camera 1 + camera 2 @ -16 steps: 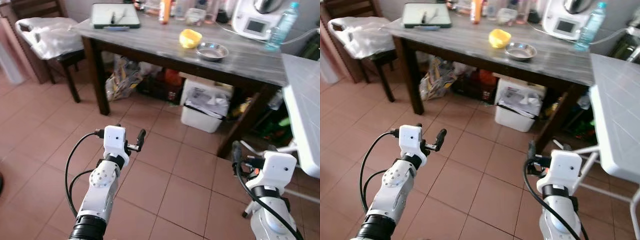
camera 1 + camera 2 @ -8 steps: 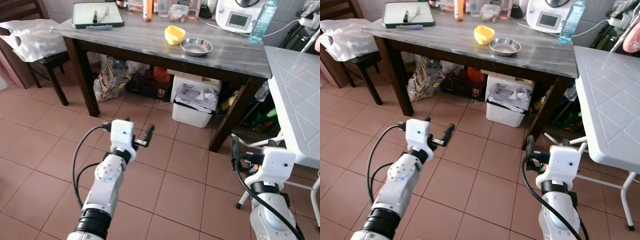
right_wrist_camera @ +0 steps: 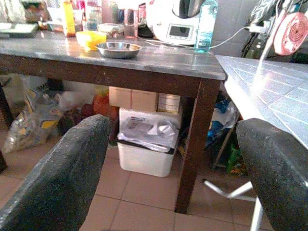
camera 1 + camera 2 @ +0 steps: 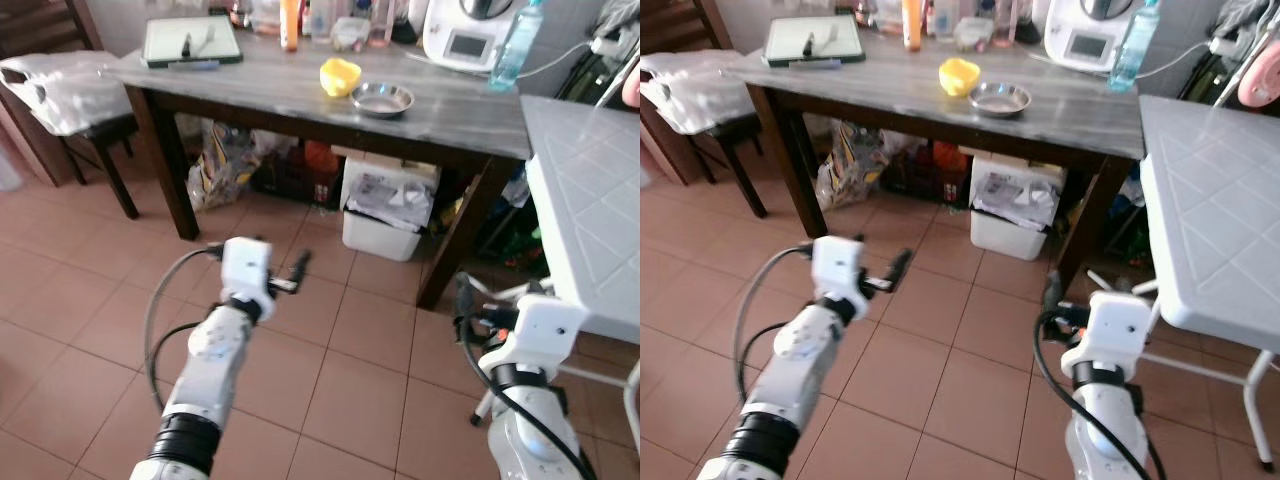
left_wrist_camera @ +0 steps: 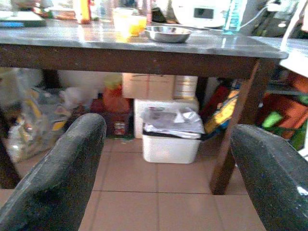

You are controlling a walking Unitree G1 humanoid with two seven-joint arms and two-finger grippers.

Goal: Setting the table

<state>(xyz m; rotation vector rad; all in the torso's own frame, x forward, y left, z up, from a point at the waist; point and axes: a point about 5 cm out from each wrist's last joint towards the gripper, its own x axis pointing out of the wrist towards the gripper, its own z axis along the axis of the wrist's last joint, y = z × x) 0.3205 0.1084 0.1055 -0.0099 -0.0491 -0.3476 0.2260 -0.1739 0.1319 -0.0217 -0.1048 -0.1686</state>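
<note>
grey marble-look top on the dark wooden table (image 4: 300, 90) ahead of me, and that's where the tableware sits: a yellow bowl (image 4: 340, 76) just beside a steel bowl (image 4: 381, 98), near the far middle of the top. behind them i see a white kitchen machine (image 4: 470, 35) and a water bottle (image 4: 508, 48), and a tray (image 4: 190, 42) at the left end. to my right is a white folding table (image 4: 1210, 210) with nothing on the part i can see. i judge the setting has barely begun: nothing is picked up and nothing laid out. my left gripper (image 5: 168, 183) and right gripper (image 3: 173, 178) both hang a little above table height over the floor tiles, well short of the table, fingers spread wide and holding nothing. what's left, i'd say, is closing in, taking the bowls, and placing them. a white bin (image 4: 388, 214) stands under the table.
</note>
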